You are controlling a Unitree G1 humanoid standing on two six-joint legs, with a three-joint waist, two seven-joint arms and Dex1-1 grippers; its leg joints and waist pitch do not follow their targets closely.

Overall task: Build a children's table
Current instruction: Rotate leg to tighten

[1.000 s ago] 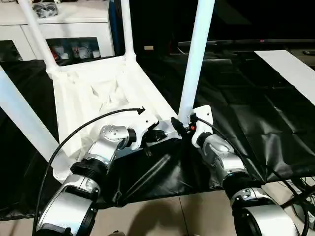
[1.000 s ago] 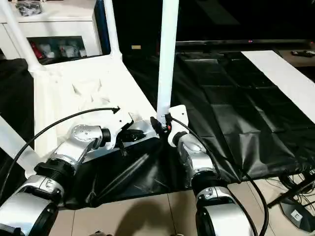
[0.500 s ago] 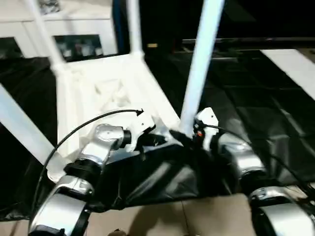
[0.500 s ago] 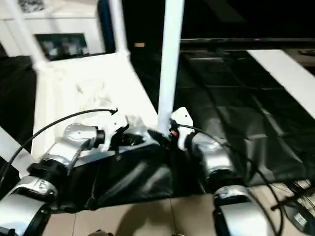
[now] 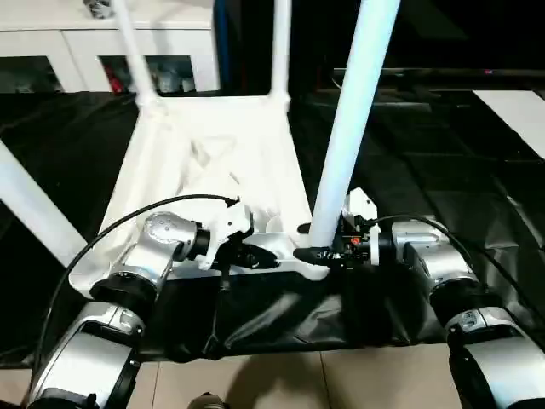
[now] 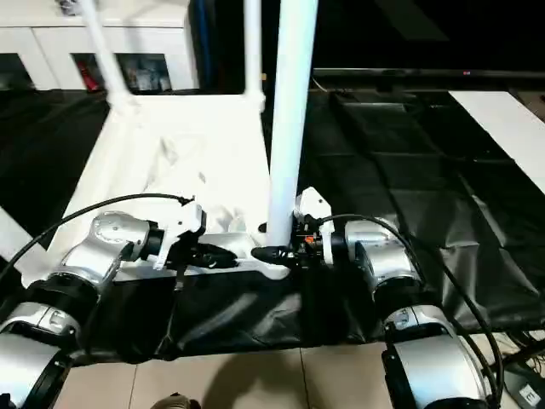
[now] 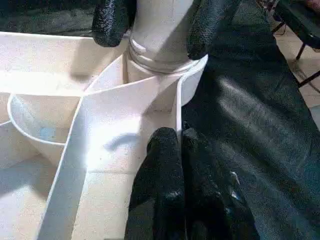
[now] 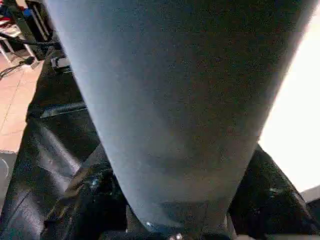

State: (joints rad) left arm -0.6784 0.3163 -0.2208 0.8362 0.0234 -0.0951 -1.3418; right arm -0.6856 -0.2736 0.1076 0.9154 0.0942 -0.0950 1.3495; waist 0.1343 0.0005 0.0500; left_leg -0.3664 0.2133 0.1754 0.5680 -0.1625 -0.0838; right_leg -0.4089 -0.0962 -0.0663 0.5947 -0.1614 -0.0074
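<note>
Forearms fill the bottom of the frame. Just above them, at centre, the right gripper (image 5: 317, 254) has its fingers (image 7: 114, 20) either side of the near leg (image 5: 349, 128) at its base, seemingly gripping it. The left gripper (image 5: 255, 256) is closed on the thin rim of the tabletop (image 5: 213, 170) beside the socket (image 7: 192, 75), one finger on each side. To seat the leg well, I'd keep it plumb, press straight down, and brace the top against sliding. Two far legs (image 5: 279, 47) stand at upper centre before a cabinet (image 5: 51, 51).
</note>
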